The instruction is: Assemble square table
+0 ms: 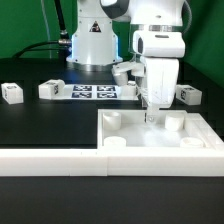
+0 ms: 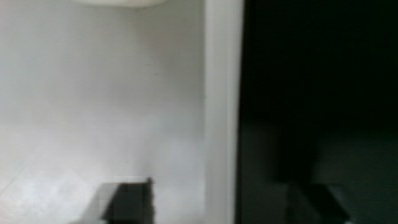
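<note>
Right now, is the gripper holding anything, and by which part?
Nothing: the gripper is open, its fingers astride the rim of the square table top, not touching it.

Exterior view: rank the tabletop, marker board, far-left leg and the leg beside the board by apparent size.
1. The tabletop, also nearest the camera.
2. The marker board.
3. The far-left leg and the leg beside the board: they look alike, so no ranking between them.

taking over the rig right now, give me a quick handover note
hand: open, nothing held, low over the tabletop, fingers either side of its rim.
tabletop sits against the border wall.
legs loose on the table: left leg, middle leg, right leg; fourth not clearly seen.
done: no leg fitted.
left: every leg.
</note>
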